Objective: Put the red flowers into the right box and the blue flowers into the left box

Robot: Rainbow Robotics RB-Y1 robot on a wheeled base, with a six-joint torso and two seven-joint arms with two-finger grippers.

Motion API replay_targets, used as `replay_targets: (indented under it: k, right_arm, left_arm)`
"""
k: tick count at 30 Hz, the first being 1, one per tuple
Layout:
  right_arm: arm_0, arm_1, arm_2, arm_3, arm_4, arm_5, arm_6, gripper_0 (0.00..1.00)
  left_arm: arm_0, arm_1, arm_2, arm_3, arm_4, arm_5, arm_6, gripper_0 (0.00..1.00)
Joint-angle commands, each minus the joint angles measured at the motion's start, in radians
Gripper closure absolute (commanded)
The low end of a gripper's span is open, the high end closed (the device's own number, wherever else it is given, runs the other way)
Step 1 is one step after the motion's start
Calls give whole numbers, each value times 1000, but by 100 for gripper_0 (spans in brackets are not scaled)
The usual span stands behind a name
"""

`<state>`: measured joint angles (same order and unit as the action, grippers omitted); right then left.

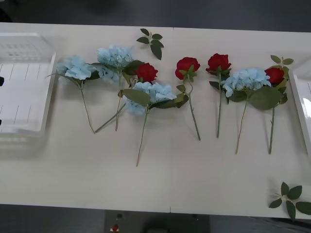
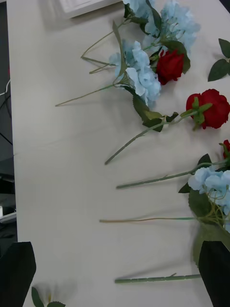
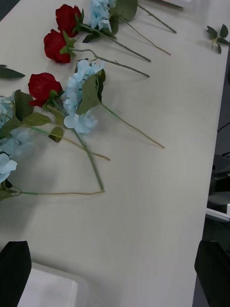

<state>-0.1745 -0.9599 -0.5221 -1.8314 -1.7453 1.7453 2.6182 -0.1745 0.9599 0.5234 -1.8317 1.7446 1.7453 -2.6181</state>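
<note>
Hovering open, empty, right pincer (image 2: pixel 115 273), left pincer (image 3: pixel 115 271)

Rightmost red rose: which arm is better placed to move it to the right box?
Right. The rightmost red rose lies beside the right box, and its stem sits close to the right gripper, jaws open. The left gripper hovers by the left box.

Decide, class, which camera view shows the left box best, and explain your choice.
The front view: the left box lies at the table's left edge, its slotted base and rim visible, no flowers inside. The left wrist view catches just one white corner; the right wrist view catches an edge.
</note>
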Motion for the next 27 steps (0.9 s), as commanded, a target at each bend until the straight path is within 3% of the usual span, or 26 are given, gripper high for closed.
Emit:
replay_targets:
  k: [1,5,8,17,23,27]
  right_arm:
    - [58,345,45,50,21,0,0,0]
    - [59,349,70,70,17,-21,8,0]
    - [38,288,123,66,13,-99,2,0]
    - [-5,-82,415,60,-200,-523,-256,0]
    - [-65,-321,536,37,-260,-672,-566,0]
    - [-99,-382,590,35,-247,-713,-770,0]
  left_arm:
    - [107,-464,-31,58,-23,2,1,0]
    - [109,-498,-65,83,-25,-32,-10,0]
    - [95,-497,-74,86,-28,-55,-14,0]
    - [43,-429,-79,86,-152,-90,3,0]
    - [41,-326,-171,86,-154,-199,23,0]
    - [40,-300,-232,86,-183,-263,40,0]
